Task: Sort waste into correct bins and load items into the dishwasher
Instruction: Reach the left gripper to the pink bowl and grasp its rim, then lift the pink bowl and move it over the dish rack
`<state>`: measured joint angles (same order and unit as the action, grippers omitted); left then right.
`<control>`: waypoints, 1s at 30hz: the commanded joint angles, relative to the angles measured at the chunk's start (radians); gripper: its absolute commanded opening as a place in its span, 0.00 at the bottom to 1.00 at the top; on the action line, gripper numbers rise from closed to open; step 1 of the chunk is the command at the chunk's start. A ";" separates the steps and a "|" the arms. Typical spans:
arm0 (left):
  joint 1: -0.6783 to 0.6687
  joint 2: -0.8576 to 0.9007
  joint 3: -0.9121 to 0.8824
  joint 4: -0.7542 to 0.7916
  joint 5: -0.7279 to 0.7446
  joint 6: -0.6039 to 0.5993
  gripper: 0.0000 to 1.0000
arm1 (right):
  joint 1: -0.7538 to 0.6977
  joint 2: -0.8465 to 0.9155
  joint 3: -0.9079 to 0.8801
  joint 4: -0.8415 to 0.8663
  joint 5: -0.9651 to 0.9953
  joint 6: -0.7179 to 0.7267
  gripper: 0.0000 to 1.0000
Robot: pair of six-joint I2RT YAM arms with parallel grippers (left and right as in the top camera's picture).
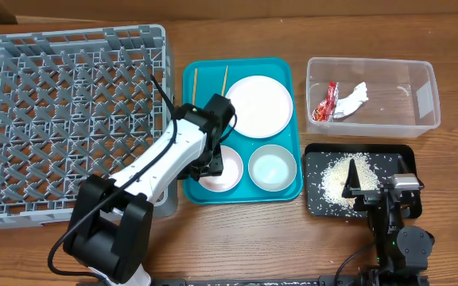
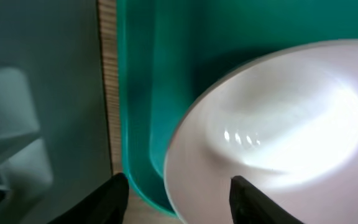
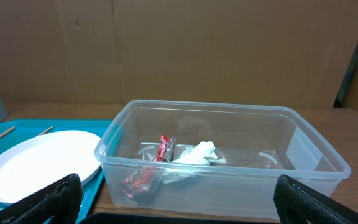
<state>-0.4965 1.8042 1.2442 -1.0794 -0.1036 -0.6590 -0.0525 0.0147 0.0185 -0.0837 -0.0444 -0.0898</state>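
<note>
One tool (image 2: 179, 200), the left, astride bowl (image 2: 291, 124)

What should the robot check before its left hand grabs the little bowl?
1. Left gripper open, one finger each side of the bowl rim: ok.
2. Bowl firmly held: not ok, jaws not closed.
3. Dish rack has room: ok.
4. Wrapper and tissue in clear tub: ok.
5. Right gripper parked over black tray, out of the way: ok.
</note>
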 commanded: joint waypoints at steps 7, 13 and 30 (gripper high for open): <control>0.006 0.008 -0.064 0.094 -0.016 -0.011 0.31 | -0.006 -0.012 -0.011 0.004 0.008 -0.005 1.00; 0.007 0.008 -0.063 0.115 -0.015 -0.011 0.04 | -0.006 -0.012 -0.011 0.004 0.008 -0.005 1.00; 0.045 -0.071 0.443 -0.444 -0.315 -0.019 0.04 | -0.006 -0.012 -0.011 0.004 0.008 -0.005 1.00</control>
<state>-0.4637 1.7863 1.5467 -1.4467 -0.2081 -0.6601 -0.0525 0.0147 0.0185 -0.0834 -0.0441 -0.0902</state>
